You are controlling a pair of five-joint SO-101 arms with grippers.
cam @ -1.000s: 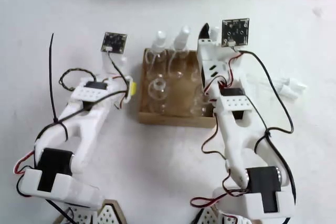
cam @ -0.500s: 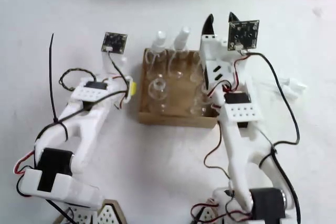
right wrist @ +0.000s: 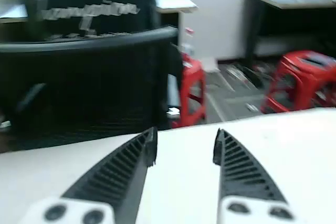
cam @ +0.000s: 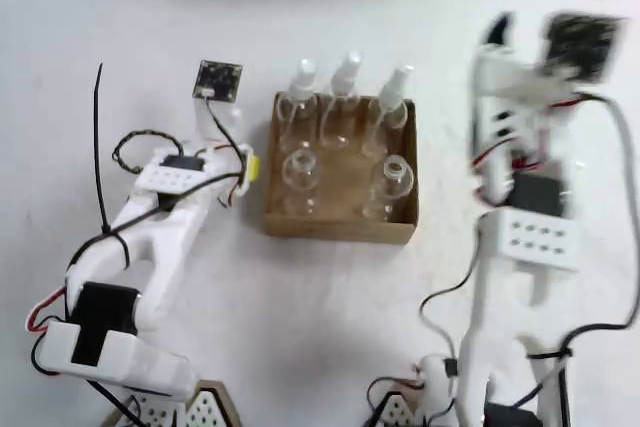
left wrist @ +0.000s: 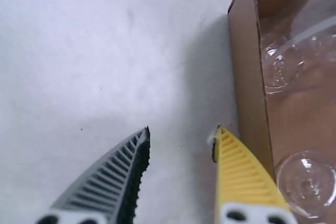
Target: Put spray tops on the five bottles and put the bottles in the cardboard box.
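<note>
Five bottles (cam: 392, 177) are in the box (cam: 340, 227) at mid-table. The three in the far row (cam: 345, 92) carry spray tops (cam: 349, 60). The two in the near row (cam: 300, 169) have bare necks.

My left gripper (left wrist: 181, 135) hangs low over the table (left wrist: 79, 51), just beside the box's outer left wall. Its gray finger (left wrist: 113, 182) and yellow finger (left wrist: 239, 177) are spread, with nothing between them. Through that camera I see one bare-necked bottle and one spray-topped bottle just inside the wall.

My right arm (cam: 525, 232) stands raised to the right of the box, apart from it. The right gripper (right wrist: 185, 137) has its black fingers spread and empty, and it points past the table's far edge toward a dark chair (right wrist: 89, 77) and red stools (right wrist: 304, 77).
</note>
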